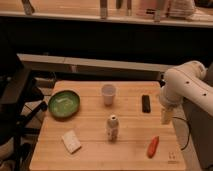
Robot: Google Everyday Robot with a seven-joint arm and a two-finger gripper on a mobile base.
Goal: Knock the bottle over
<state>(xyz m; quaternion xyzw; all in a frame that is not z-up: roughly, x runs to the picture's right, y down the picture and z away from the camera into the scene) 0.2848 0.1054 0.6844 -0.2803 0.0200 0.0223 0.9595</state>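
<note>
The bottle is small and whitish with a narrower neck and white cap. It stands upright near the middle of the wooden table, in front of a white paper cup. My gripper hangs at the table's right edge, well to the right of the bottle and apart from it, below the white arm.
A green bowl sits at the left. A pale sponge-like block lies front left. A small black object lies at the right, and an orange-red carrot-like object lies front right. A dark counter runs behind the table.
</note>
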